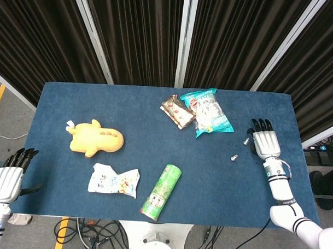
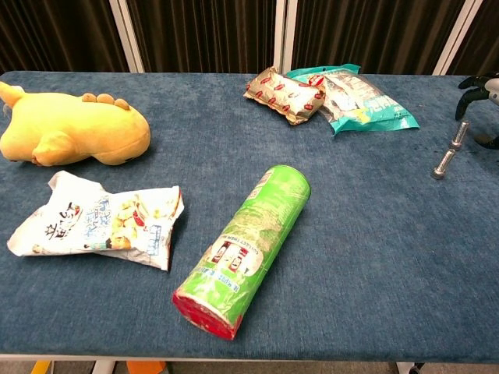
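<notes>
The right hand (image 1: 264, 142) rests flat near the bench's (image 1: 58, 99) right edge, fingers extended and holding nothing. The snack bag nearest it, a crinkly teal-and-white one, lies ahead and to its left, long axis slanting away. The left hand (image 1: 8, 180), off the bench, is likewise released and far farther away.

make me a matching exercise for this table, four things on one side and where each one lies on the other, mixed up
Things:
1. yellow plush toy
2. green can
3. teal snack bag
4. right hand

Places:
a. far side of the table, beside a brown packet
b. right edge of the table
c. left part of the table, behind the white crumpled bag
d. lying on its side at the near edge

Pairs: 1-c, 2-d, 3-a, 4-b
</notes>
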